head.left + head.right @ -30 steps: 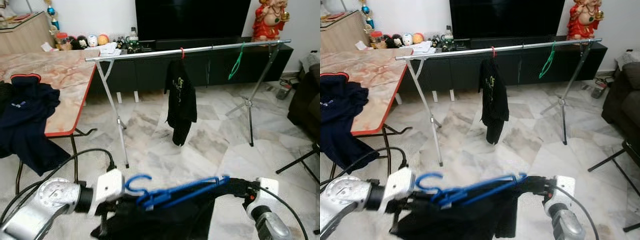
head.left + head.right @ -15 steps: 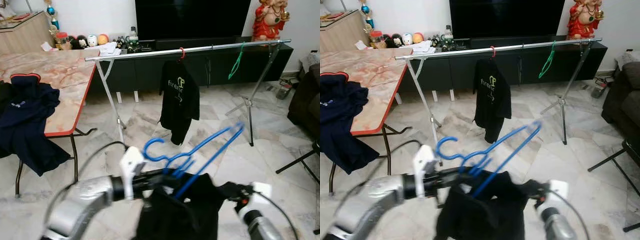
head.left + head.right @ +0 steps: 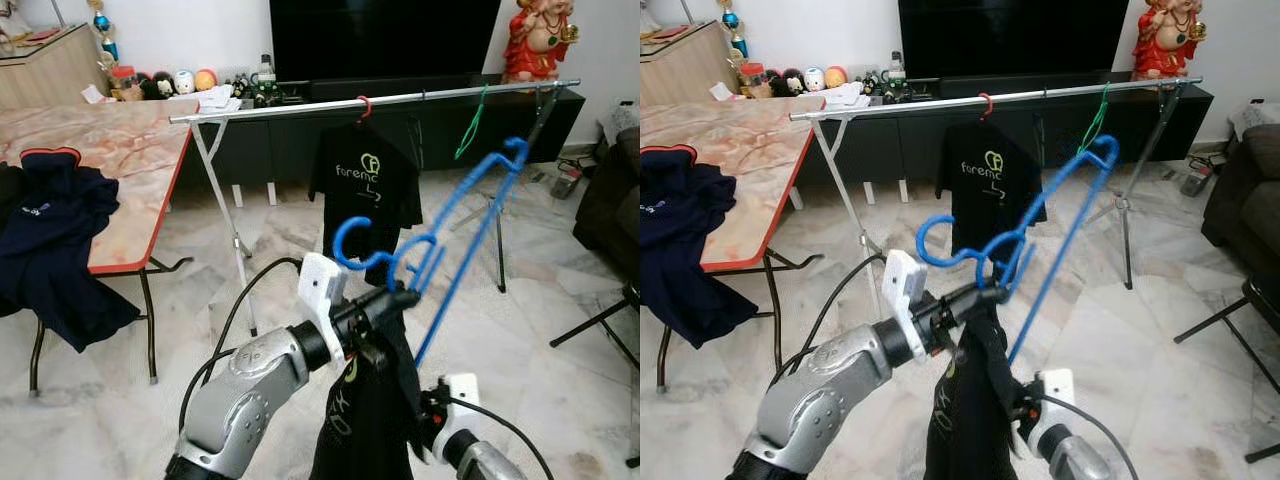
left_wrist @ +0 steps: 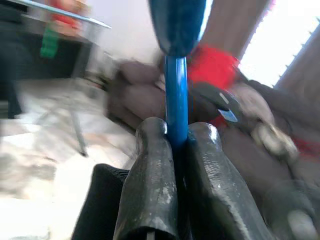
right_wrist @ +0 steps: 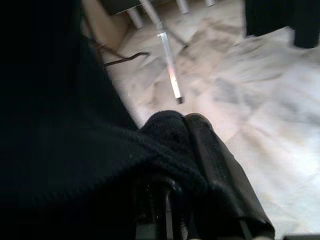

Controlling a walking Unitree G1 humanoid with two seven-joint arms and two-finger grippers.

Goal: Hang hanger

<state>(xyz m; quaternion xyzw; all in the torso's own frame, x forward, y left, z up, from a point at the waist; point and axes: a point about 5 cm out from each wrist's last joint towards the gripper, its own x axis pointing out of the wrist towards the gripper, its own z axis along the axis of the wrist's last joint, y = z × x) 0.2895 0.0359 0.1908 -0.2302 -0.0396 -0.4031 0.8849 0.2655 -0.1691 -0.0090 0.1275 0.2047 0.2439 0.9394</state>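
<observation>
My left gripper (image 3: 388,298) is shut on a blue hanger (image 3: 455,240), just below its hook. The hanger stands steeply tilted, its far tip up near the rail. In the left wrist view both fingers (image 4: 150,170) press on the blue hanger (image 4: 176,95). A black garment (image 3: 365,415) hangs down from the hanger. Low at the front, my right gripper (image 5: 185,120) is shut on the black garment (image 5: 60,125). Ahead stands a silver drying rail (image 3: 290,108), which carries a black T-shirt (image 3: 365,180) on a red hanger and a bare green hanger (image 3: 470,125).
A marble-topped table (image 3: 130,150) with a red edge stands to the left, a dark blue garment (image 3: 50,240) draped over it. A black TV cabinet (image 3: 300,140) runs behind the rail. A dark sofa (image 3: 612,190) and a stand leg (image 3: 595,325) are on the right.
My left arm has swung the blue hanger from lying flat up to a steep tilt and carried it toward the rail. The black garment now hangs straight down. The T-shirt on the rail has turned.
</observation>
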